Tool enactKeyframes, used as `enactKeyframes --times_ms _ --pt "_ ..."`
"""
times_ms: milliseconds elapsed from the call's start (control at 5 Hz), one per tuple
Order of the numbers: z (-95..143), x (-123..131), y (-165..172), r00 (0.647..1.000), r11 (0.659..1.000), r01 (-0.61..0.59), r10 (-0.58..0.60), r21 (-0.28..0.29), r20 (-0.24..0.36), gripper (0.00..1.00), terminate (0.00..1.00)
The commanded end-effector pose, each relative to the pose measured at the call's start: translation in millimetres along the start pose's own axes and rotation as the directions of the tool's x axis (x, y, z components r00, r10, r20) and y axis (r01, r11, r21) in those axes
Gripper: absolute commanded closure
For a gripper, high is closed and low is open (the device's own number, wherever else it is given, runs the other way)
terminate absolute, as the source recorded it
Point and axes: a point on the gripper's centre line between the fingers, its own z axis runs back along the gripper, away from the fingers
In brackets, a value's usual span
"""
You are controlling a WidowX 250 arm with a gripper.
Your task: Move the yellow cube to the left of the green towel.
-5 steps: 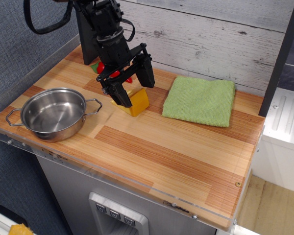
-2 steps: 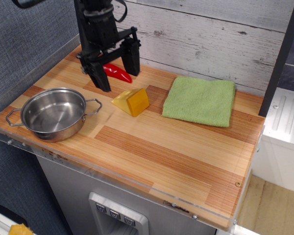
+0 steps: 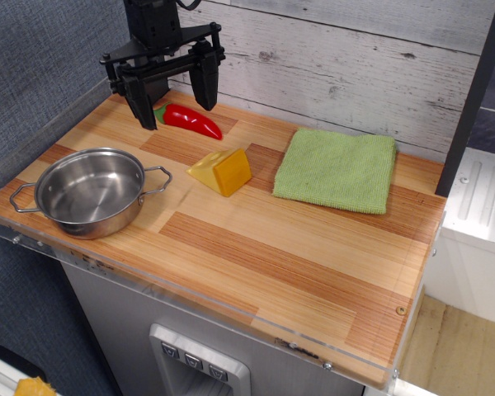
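Note:
The yellow cube [image 3: 222,171], a small yellow-orange wedge with a paler left face, lies on the wooden counter just left of the green towel [image 3: 337,168], a short gap between them. The towel is a folded light green square cloth at the back right. My gripper [image 3: 175,106] is open and empty, raised above the counter at the back left, up and to the left of the cube, with its fingers spread wide over the red pepper.
A red pepper [image 3: 188,120] lies at the back left under the gripper. A steel pot [image 3: 90,190] with two handles stands at the front left. The counter [image 3: 297,264] has a plank wall behind and a clear front lip.
The gripper has let go of the yellow cube, opened wide, and risen up and to the back left. The cube stays on the counter left of the towel.

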Motion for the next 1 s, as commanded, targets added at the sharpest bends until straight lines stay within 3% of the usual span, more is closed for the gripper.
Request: enactKeyframes --times_ms 0,400,600,800 --pt "38 -11 7 0.973 0.971 0.228 -0.230 0.076 0.024 0.00 0.00" --pt "62 -21 24 0.958 0.951 0.285 -0.287 0.119 -0.004 0.00 0.00" --pt "73 -28 37 0.950 0.943 0.312 -0.309 0.115 -0.044 0.00 0.00" --pt "80 -40 50 0.949 0.944 0.315 -0.314 0.096 -0.030 0.00 1.00"
